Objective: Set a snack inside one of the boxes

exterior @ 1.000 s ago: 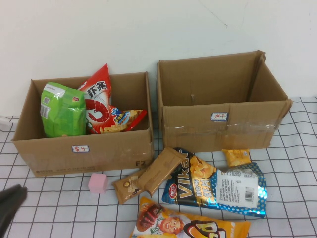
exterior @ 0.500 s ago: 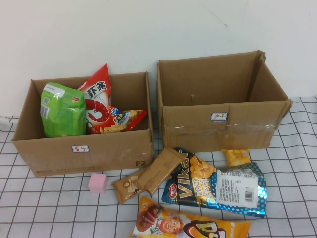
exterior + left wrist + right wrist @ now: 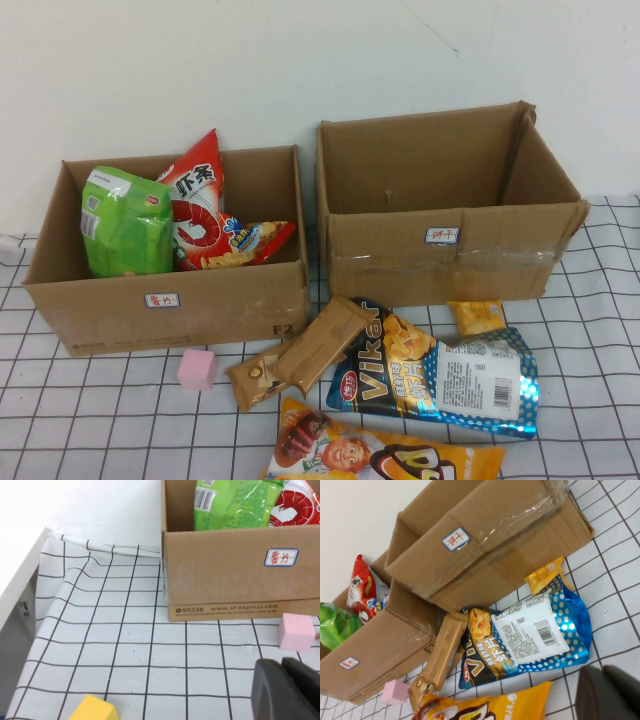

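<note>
High view shows two cardboard boxes side by side against the wall: left box (image 3: 170,300) already holds a green bag (image 3: 125,222), a red shrimp-cracker bag (image 3: 197,200) and a small chip packet (image 3: 245,243), leaning upright on each other; right box (image 3: 450,215) looks empty inside. Loose snacks lie flat on the checked tablecloth (image 3: 90,410) just in front of the boxes, presumably staged within reach of both arms: a brown wafer bar pack (image 3: 300,352) overlapping a blue Vikar chip bag (image 3: 440,375), a small yellow packet (image 3: 476,316) touching the right box's front, an orange snack bag (image 3: 385,455) at the near edge, and a pink cube (image 3: 197,369) near the left box. Neither arm appears in the high view, so both sit pulled back off the work area. Left gripper (image 3: 287,690) shows only as a dark tip low over the cloth near the pink cube and a yellow block (image 3: 95,711); holding nothing visible, fingers closed. Right gripper (image 3: 610,692) hangs near the Vikar bag's corner, also empty as far as visible, fingers closed. No snack in hand now; judgement: task under way.
</note>
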You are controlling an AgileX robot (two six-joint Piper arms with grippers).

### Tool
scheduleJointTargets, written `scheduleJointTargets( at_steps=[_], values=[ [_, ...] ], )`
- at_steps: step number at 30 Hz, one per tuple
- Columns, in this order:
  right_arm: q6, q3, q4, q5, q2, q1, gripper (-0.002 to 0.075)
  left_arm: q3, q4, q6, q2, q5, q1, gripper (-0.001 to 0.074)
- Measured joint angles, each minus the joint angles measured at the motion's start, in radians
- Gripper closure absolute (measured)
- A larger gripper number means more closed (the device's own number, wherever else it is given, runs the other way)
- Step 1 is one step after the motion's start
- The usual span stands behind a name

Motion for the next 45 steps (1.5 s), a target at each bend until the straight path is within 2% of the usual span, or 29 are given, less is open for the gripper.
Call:
scheduleJointTargets(
  at_steps=[20,24,27,30,32,38,45],
  values=[
    [-0.003,0.000,0.000,0.000,0.000,0.000,0.0727,-0.003,-0.010,0.000,0.000,0.010,0.000,0.0736],
    [-0.081,0.002,-0.028,-0.051,0.000,0.000,0.0727,-0.003,-0.010,0.000,0.000,0.010,0.000,0.0736],
    [-0.179,0.002,-0.133,-0.216,0.000,0.000,0.0727,-0.003,-0.010,0.000,0.000,0.010,0.000,0.0736],
    [-0.210,0.002,-0.377,-0.364,0.000,0.000,0.0727,-0.003,-0.010,-0.002,0.000,0.010,0.000,0.0736],
    [-0.218,0.002,-0.513,-0.394,0.000,0.000,0.0727,-0.003,-0.010,0.000,0.000,0.010,0.000,0.0736],
    [-0.199,0.002,-0.687,-0.242,0.000,0.000,0.0727,-0.003,-0.012,0.000,0.000,0.010,0.000,0.0736],
    [-0.030,0.002,-0.796,-0.084,0.000,0.000,0.0727,-0.003,-0.012,0.000,0.000,0.012,0.000,0.0736]
  ],
)
